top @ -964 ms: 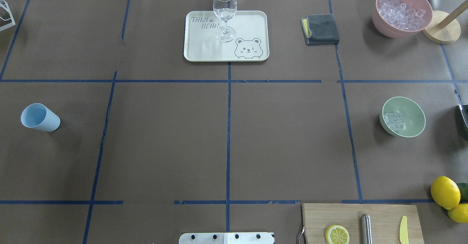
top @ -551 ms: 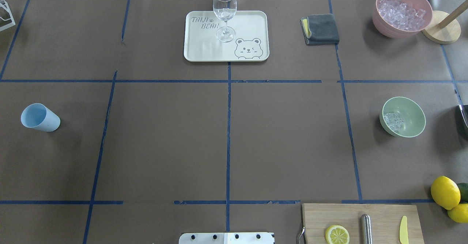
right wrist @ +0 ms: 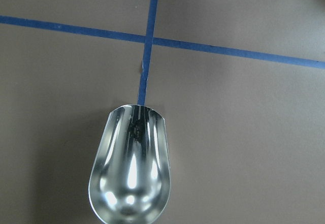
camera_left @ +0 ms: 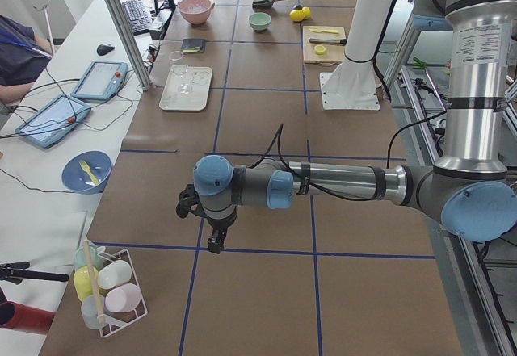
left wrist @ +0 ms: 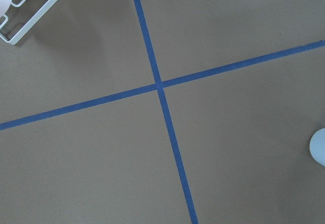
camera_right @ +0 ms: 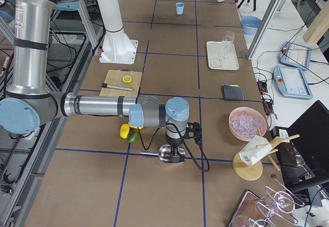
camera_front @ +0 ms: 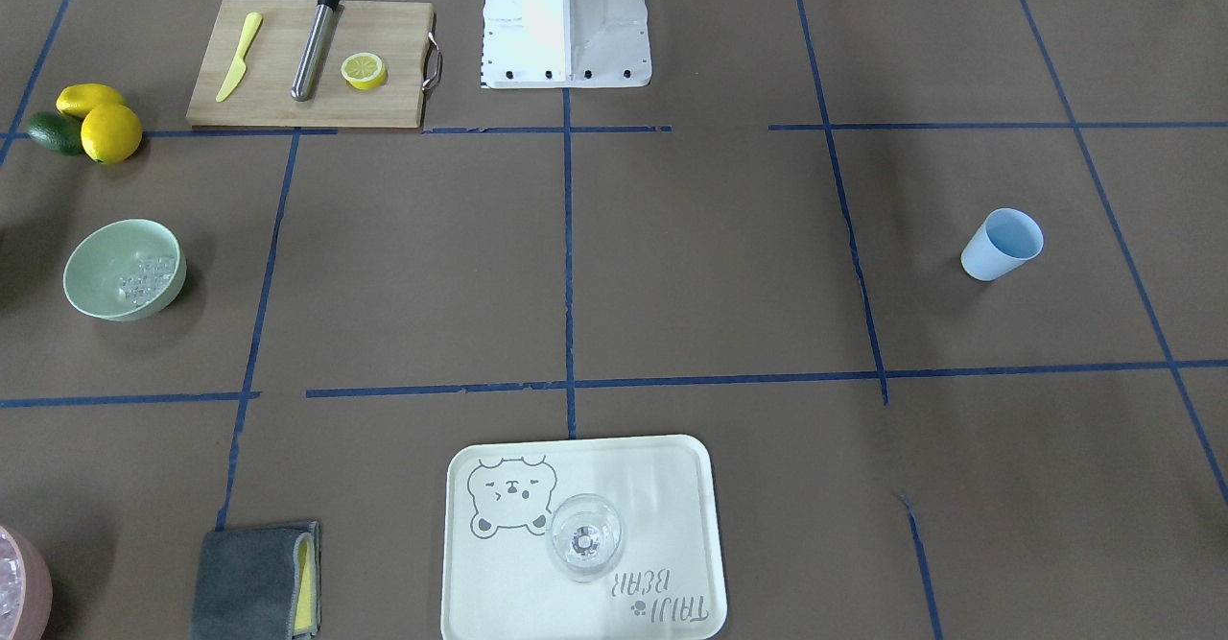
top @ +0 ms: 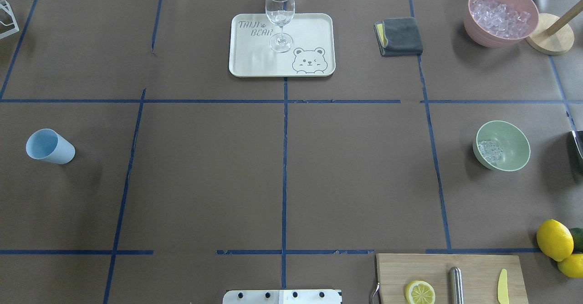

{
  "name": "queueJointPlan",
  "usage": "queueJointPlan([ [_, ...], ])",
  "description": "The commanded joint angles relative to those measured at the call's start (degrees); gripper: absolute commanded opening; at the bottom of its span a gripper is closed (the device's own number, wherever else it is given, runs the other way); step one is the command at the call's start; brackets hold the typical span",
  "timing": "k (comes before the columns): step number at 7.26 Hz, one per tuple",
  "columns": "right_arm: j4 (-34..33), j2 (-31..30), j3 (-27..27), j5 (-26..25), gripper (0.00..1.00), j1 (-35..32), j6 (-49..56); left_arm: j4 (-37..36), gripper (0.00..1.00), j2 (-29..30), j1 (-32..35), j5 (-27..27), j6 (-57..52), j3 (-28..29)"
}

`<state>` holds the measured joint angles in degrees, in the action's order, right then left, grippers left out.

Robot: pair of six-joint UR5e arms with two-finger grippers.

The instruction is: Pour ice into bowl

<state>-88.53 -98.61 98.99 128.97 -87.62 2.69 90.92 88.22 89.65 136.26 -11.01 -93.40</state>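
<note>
The mint-green bowl (top: pixel 513 135) stands at the table's right side and also shows in the front view (camera_front: pixel 96 266). A small heap of clear ice (top: pixel 490 151) lies inside it. My right gripper (camera_right: pixel 178 158) hangs low over the table beyond the bowl, seen only in the right side view; I cannot tell if it is open or shut. An empty metal scoop (right wrist: pixel 129 168) fills the right wrist view just below it. My left gripper (camera_left: pixel 212 243) points down over the table's left end; I cannot tell its state.
A pink bowl (top: pixel 478 26) of ice-like pieces stands far right. A light blue cup (top: pixel 49 146) stands at the left. A wine glass (top: pixel 279 17) stands on a tray (top: pixel 314 30). A grey cloth (top: pixel 399 36), a cutting board (top: pixel 478 267) and lemons (top: pixel 554 239) are near.
</note>
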Motion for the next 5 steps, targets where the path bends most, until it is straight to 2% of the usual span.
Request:
queueJointPlan([
  [1,-0.77,-0.70,-0.80,5.20,1.00,-0.10,-0.13,0.39,1.00,-0.06,0.00,-0.03,-0.07,1.38],
  [5,0.20,-1.85,-0.20,4.89,1.00,-0.10,-0.05,1.01,1.00,0.20,-0.26,-0.03,-0.16,0.86],
])
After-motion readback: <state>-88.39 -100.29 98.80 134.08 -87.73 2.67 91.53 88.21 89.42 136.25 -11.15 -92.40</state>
